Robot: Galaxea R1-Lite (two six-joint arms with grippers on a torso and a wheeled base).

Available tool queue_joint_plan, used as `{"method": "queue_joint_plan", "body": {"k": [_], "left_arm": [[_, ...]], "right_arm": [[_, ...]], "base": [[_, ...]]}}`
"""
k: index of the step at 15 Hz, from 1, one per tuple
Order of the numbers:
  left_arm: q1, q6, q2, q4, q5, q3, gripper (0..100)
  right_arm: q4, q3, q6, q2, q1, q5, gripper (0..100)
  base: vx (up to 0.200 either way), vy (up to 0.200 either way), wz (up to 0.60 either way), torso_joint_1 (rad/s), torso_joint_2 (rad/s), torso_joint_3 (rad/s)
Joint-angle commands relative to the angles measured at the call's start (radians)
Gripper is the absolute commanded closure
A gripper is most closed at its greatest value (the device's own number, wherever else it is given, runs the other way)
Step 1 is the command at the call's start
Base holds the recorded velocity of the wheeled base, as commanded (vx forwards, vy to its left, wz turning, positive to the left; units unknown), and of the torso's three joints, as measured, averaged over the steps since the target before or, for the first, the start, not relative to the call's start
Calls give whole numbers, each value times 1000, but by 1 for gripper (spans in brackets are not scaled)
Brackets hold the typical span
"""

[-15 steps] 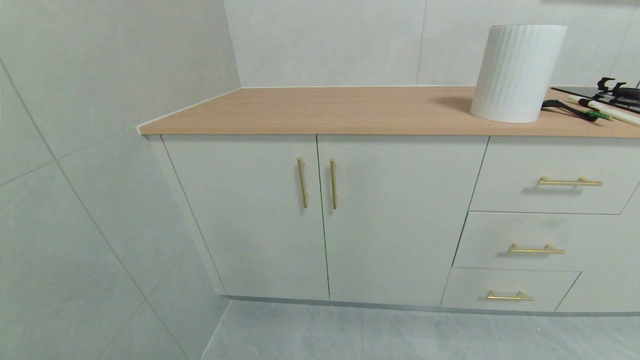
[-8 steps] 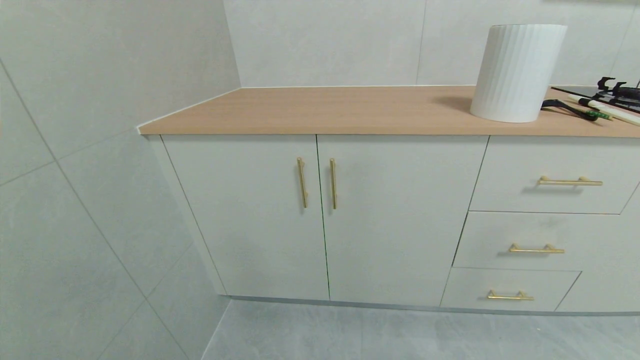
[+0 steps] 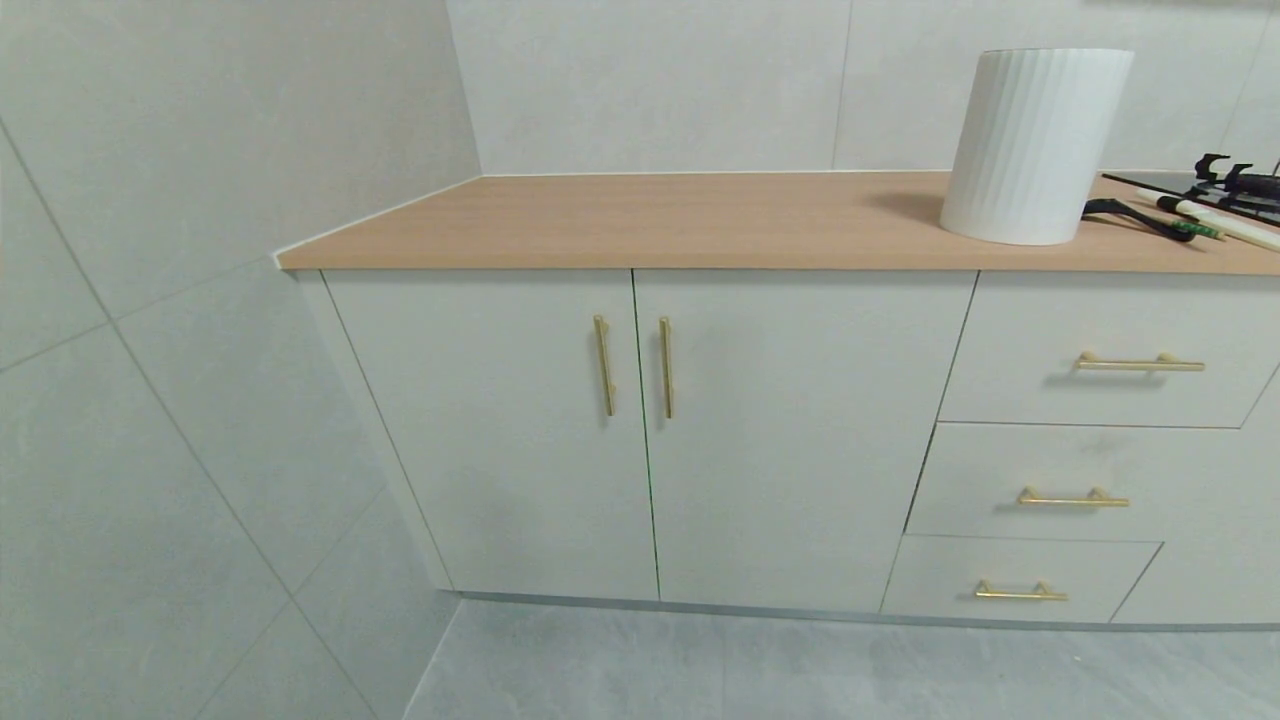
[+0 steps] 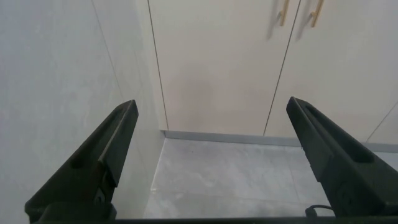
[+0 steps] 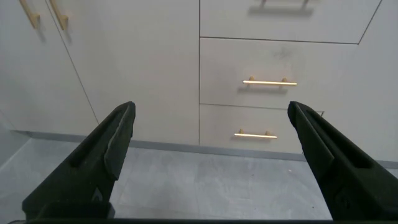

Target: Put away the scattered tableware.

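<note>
Low before the cabinet, the left hand [image 4: 210,106] hangs above the floor [image 4: 217,180] facing the double doors [image 4: 217,62], and the right hand [image 5: 210,107] faces the drawers [image 5: 280,65], each with fingers spread wide and holding nothing. Nothing has shifted since half a second ago. Up on the bench [image 3: 650,220], the scattered tableware [image 3: 1197,230], dark-handled pieces and a pale green-banded stick, lies at the right end, just beside a white ribbed holder [image 3: 1035,145].

Left tool [image 4: 210,107] gaping wide and empty, right tool [image 5: 210,107] gaping wide and empty, both roughly level
</note>
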Motion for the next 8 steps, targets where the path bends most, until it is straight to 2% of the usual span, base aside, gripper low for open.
{"method": "queue_joint_plan", "body": {"k": [1, 8], "left_arm": [[0, 0, 0, 0, 0, 0, 0], [0, -1, 0, 0, 0, 0, 0]], "right_arm": [[4, 3, 2, 4, 1, 0, 0], [2, 3, 12, -10, -2, 0, 0]], "base": [[0, 0, 0, 0, 0, 0], [0, 0, 0, 0, 0, 0]]}}
